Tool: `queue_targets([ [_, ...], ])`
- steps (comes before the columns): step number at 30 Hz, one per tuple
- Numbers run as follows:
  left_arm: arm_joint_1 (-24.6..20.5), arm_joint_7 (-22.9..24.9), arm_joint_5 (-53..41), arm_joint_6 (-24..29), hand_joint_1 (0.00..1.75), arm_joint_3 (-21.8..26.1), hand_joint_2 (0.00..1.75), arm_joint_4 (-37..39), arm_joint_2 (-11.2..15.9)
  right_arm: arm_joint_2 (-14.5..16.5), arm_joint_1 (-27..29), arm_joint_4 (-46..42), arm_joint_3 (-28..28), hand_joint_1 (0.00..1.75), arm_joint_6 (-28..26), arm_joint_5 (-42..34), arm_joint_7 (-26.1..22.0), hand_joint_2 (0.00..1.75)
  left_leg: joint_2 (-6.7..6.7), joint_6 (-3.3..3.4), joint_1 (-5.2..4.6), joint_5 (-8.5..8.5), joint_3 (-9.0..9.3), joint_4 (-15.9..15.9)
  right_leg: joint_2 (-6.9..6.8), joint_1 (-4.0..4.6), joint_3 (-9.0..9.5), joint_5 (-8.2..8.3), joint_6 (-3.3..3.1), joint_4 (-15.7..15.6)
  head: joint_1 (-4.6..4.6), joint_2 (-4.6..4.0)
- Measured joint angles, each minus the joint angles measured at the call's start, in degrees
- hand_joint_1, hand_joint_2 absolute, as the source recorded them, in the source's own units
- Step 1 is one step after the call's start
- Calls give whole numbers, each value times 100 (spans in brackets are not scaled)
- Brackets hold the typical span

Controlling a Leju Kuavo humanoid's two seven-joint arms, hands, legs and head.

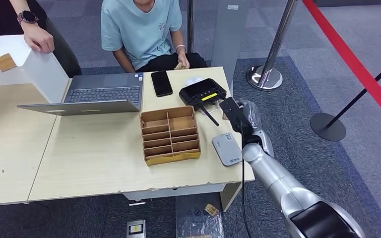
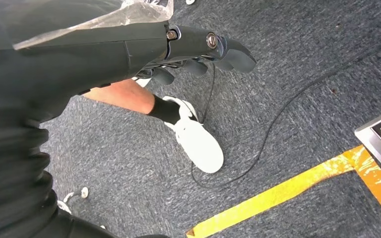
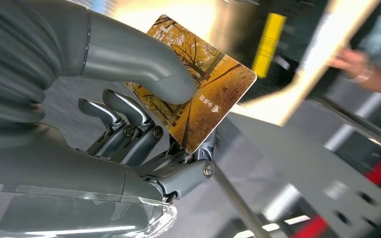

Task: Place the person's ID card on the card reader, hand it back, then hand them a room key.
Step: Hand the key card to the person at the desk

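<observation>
The surface (image 1: 99, 153) before me carries a laptop (image 1: 92, 94), a cardboard organizer (image 1: 170, 135), a black remote controller (image 1: 203, 93), a grey device (image 1: 227, 148) and a phone (image 1: 161, 83). A person in a light blue shirt (image 1: 141, 29) sits at its far side. My right robot hand (image 1: 237, 115) hovers at the surface's right edge, just beside the remote controller, thumb and fingers pinching a card (image 3: 201, 84) with an autumn-tree picture. My left robot hand (image 2: 198, 52) hangs above the carpet, holding nothing, fingers stretched open, near someone's white shoe (image 2: 196, 139).
</observation>
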Motion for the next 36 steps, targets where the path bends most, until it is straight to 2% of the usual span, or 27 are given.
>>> queue_targets([
  [15, -1, 115, -180, -95, 0, -8, 175, 0, -14, -7, -959, -552, 461, 175, 459, 678, 309, 175, -3, 0, 1, 0, -17, -1, -1, 1, -12, -1, 0, 3, 1, 0],
  [24, -22, 107, -243, -106, 0, -11, 175, 0, -16, 239, -1393, -550, 795, 175, 683, 863, 349, 175, -4, 0, 3, 0, -19, -1, -1, 3, -16, -1, -1, 5, -1, 0],
  [36, -56, 131, -283, -106, 0, -11, 175, 0, -16, 595, -1504, -467, 1177, 175, 882, 1127, 223, 175, -4, 0, 3, 0, -22, -1, -1, 3, -19, -1, -1, 5, -1, 0],
])
